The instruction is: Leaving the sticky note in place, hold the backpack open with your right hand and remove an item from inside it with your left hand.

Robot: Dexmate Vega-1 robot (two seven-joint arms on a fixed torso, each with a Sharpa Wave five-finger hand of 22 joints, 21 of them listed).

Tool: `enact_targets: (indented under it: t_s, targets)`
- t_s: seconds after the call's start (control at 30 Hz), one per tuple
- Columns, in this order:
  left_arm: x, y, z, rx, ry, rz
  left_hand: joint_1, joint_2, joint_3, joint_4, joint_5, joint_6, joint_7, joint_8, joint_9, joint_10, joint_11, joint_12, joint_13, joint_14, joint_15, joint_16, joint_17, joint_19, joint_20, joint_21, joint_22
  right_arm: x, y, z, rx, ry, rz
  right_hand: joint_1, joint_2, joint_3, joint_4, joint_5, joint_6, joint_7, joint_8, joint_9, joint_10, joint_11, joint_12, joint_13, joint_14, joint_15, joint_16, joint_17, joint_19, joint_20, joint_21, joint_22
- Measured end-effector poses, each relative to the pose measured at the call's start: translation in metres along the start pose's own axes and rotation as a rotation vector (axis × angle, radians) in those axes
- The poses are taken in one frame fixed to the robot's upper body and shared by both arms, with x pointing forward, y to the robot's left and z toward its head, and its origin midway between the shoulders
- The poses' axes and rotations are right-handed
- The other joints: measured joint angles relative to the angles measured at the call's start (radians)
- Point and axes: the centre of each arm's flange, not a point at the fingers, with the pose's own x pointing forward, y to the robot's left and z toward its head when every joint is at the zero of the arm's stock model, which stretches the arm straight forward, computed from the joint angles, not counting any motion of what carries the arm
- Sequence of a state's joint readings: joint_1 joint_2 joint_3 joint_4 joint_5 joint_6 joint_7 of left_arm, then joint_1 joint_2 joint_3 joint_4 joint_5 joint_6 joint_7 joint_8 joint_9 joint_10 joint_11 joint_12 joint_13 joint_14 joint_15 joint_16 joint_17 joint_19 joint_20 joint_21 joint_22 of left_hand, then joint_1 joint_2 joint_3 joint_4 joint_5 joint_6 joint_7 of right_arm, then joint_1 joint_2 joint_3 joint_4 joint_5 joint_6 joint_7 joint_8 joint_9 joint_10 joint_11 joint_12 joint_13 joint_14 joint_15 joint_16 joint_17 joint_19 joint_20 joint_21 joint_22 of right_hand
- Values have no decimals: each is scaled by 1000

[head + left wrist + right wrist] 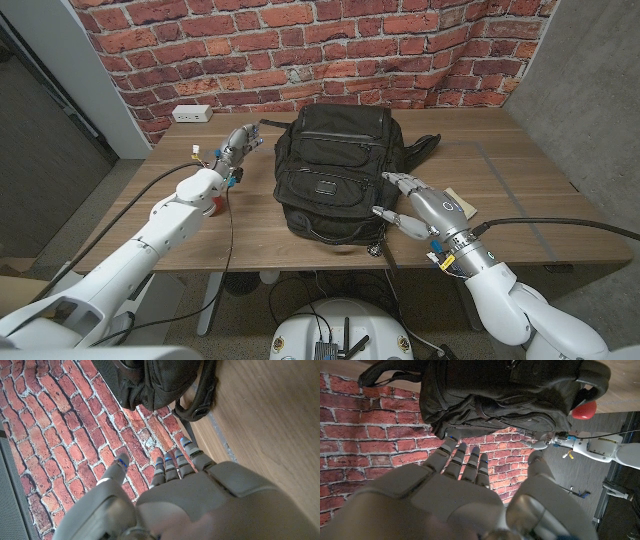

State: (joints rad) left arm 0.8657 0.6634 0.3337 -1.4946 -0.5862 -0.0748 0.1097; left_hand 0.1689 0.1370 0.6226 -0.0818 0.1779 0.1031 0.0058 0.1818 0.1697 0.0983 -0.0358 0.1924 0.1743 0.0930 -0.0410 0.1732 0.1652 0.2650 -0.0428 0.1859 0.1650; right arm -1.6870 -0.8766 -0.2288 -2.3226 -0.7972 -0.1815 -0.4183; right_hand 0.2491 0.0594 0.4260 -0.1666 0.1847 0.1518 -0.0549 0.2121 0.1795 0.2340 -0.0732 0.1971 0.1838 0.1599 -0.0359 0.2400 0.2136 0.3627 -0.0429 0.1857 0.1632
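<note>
Right hand (425,208) reaches open-fingered beside the backpack (335,165); left hand (236,148) hovers open, apart.

Black backpack (338,170) noted on brown wood-grain tabletop (520,190); red brick wall (300,50) behind; white power strip (191,114).

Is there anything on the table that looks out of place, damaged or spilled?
Nothing stands out. The black backpack lies on the wooden table, seemingly closed and undamaged, with no spill visible. The left hand and right hand are open beside it.
</note>
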Motion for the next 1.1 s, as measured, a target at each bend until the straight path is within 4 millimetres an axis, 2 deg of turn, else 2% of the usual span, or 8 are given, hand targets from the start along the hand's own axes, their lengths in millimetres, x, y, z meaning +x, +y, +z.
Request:
enact_targets:
  t_s: [0.17, 0.33, 0.37, 0.5, 0.67, 0.73, 0.77, 1.1]
  targets:
    - [0, 4, 0, -2, 0, 2, 0, 0, 4, -4, 0, 0, 0, 0, 0, 0, 0, 0, 0, 0, 0, 0, 0, 0, 0, 0, 0, 0, 3, 4, -34, 4, 27, 23, -19, 4, -14, 0, 0, 0, 0, 0, 0, 0, 0, 0, -2, -2, -4, -2, 0, 0, 0, 0]
    - [-1, 7, -2, -2, 5, 8, 0, 0, 4, -4, 0, 0, 0, 0, 0, 0, 0, 0, 0, 0, 0, 0, 0, 0, 0, 0, 0, 0, 4, 1, -82, 21, 46, 67, -24, 12, -23, 0, 4, -4, 0, 0, 0, 0, 0, 0, -4, -4, -12, -5, 0, 0, 0, 0]
    - [-1, 8, -3, -6, 5, 7, 0, 0, 4, -4, 0, 0, 0, 0, 0, 0, 0, 0, 0, 0, 0, 0, 0, 0, 0, 0, 0, 2, 6, 9, -79, 8, 49, 73, -28, 13, -23, 0, 5, -5, 0, 0, 2, -2, 0, 0, -4, -4, -12, -5, 0, 0, 0, 0]
    - [-1, 9, -5, -7, 9, 7, 0, 0, 4, -4, 0, 0, 0, 0, 0, 0, 0, 0, 0, 0, 0, 0, 0, 0, 0, 0, 0, 3, 8, 12, -105, 10, 59, 116, -38, 22, -32, 0, 10, -13, 2, 0, 5, -5, 0, 5, -4, -4, -12, -9, 0, 0, 0, 0]
    - [-1, 12, -6, -7, 13, 12, 0, 0, 4, -4, 0, 0, 0, 0, 0, 0, 0, 0, 0, 4, 4, 0, 0, 0, 0, 0, 0, 4, 8, 9, -154, 27, 71, 162, -46, 31, -32, 0, 10, -21, 8, 0, 5, -5, 0, 5, -4, -4, -12, -9, 0, 0, 0, 0]
    - [0, 13, -7, -6, 15, 14, 0, 0, 4, -4, 0, 0, 0, 0, 0, 0, 0, 0, 0, 5, 6, 0, 0, 0, 0, 0, 0, 4, 8, 6, -182, 39, 75, 177, -61, 36, -31, 0, 14, -25, 8, 0, 8, -8, 0, 5, -4, -4, -12, -9, 0, 0, 0, 0]
    - [0, 13, -7, -9, 15, 9, 0, 0, 4, -4, 0, 0, 0, 0, 0, 0, 0, 0, 0, 5, 5, 0, 0, 0, 0, 0, 0, 8, 12, 17, -163, 17, 75, 192, -59, 39, -32, 0, 14, -25, 8, 0, 11, -11, 0, 5, -4, -4, -12, -9, 0, 0, 0, 0]
    - [2, 16, -9, -14, 14, 12, 0, 0, 4, -4, 0, 0, 0, 0, 0, 0, 0, 0, 0, 5, 5, 0, 0, 0, 0, 0, 0, 12, 15, 24, -224, 13, 84, 291, -101, 55, -34, 0, 30, -41, 23, 5, 21, -11, 0, 5, 0, 0, -12, -14, 0, 0, 0, 0]
